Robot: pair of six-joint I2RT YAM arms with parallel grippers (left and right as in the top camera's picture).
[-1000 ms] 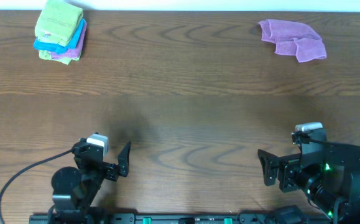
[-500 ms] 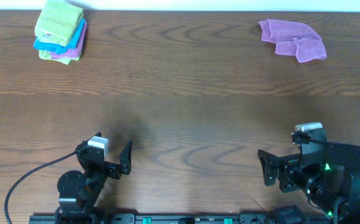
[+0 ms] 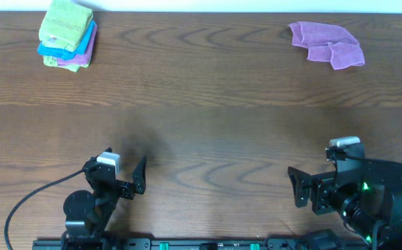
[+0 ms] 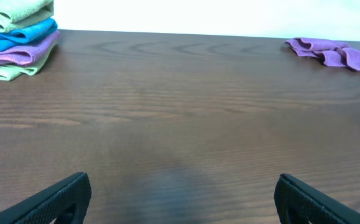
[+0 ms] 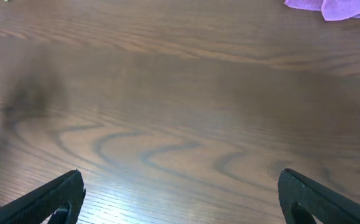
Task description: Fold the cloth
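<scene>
Overhead view: the green cloth [image 3: 65, 23] sits in the far left corner of the table [image 3: 207, 104]. It is folded and lies on top of a small pile, with a blue cloth [image 3: 51, 50] right under it. It looks soft and fuzzy. It is almost square and turned a little, so its long side is hard to pick out. A crumpled purple cloth [image 3: 325, 43] lies in the far right corner. The left gripper [image 4: 181, 193] and the right gripper [image 5: 180, 190] are at the near edge, well apart from the green cloth. Both have fingers spread wide and hold nothing.
</scene>
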